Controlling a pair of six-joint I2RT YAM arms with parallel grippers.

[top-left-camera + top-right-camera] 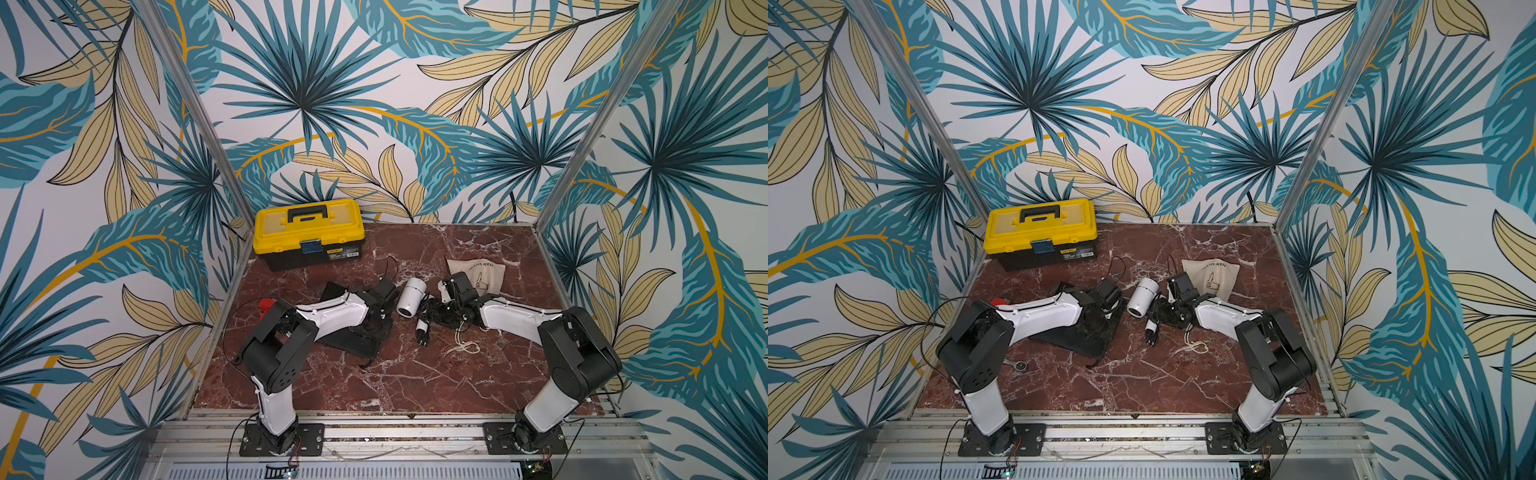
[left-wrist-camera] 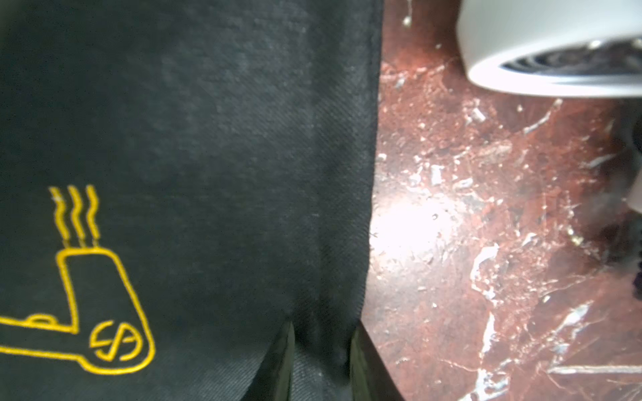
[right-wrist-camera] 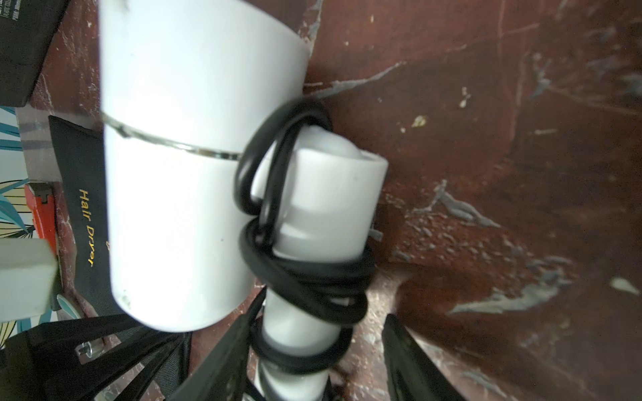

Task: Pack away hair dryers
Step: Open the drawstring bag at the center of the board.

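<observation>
Looks like the step here is getting a bag opened up for the white plastic hair dryer with the short round barrel [image 1: 409, 297]. It's lying on its side in the middle of the red marble-look table [image 1: 395, 382], between the two arms, with its black cord [image 3: 312, 277] wound round the slim handle.

The left fingers [image 2: 281, 364] are still a little apart around the stitched hem of the flat black cloth pouch with the yellow dryer print [image 2: 208, 139], right on the edge facing the dryer. The right fingers [image 3: 410, 364] stand apart either side of the cord-wrapped handle. One is touching it and bare table shows beside the other, so nothing's clamped there imo.

Tips: the left should only have the top layer of cloth, otherwise lifting just drags the whole pouch along shut. Raise it only enough to make a mouth facing the barrel. The right should close over the cord wraps so they don't unwind. Watch the loose black plug [image 1: 422, 332], it could snag the hem going in.
</observation>
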